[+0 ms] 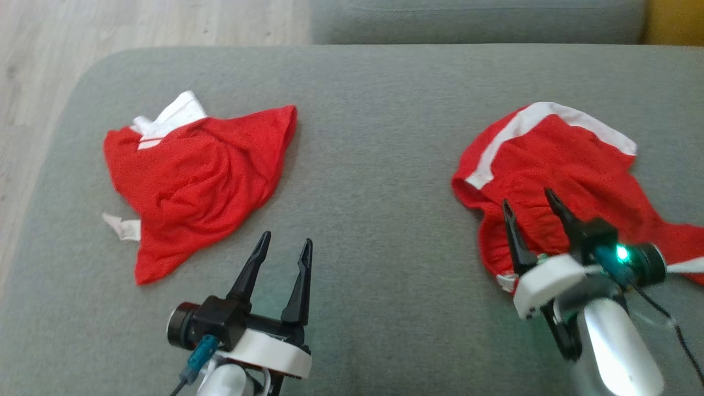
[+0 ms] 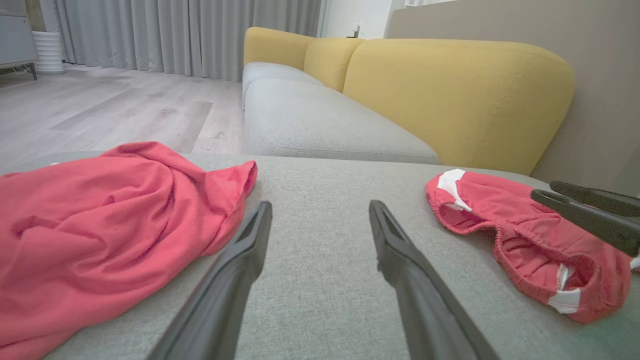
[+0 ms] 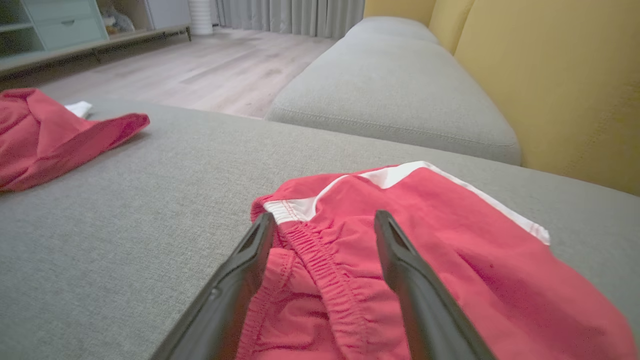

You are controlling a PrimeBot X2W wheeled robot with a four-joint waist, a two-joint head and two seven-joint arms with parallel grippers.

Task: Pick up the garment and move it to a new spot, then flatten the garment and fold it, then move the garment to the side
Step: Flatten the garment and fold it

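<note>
Crumpled red shorts with white side stripes [image 1: 561, 170] [image 2: 520, 240] [image 3: 400, 250] lie on the right of the grey cushion [image 1: 374, 165]. My right gripper [image 1: 529, 204] [image 3: 322, 225] hovers open over their elastic waistband, one finger on each side of it; its fingers [image 2: 590, 215] also show from the left wrist. A rumpled red shirt with white trim [image 1: 192, 176] [image 2: 100, 225] [image 3: 45, 135] lies on the left. Just right of the shirt's lower edge, my left gripper [image 1: 286, 245] [image 2: 320, 210] stands open above bare cushion, holding nothing.
A second grey seat cushion [image 1: 473, 19] [image 2: 320, 120] lies beyond, with yellow backrests [image 2: 450, 90] [image 3: 560, 75] to the right. Wood floor [image 1: 110, 27] lies past the cushion's rounded left edge. Bare cushion separates the two garments.
</note>
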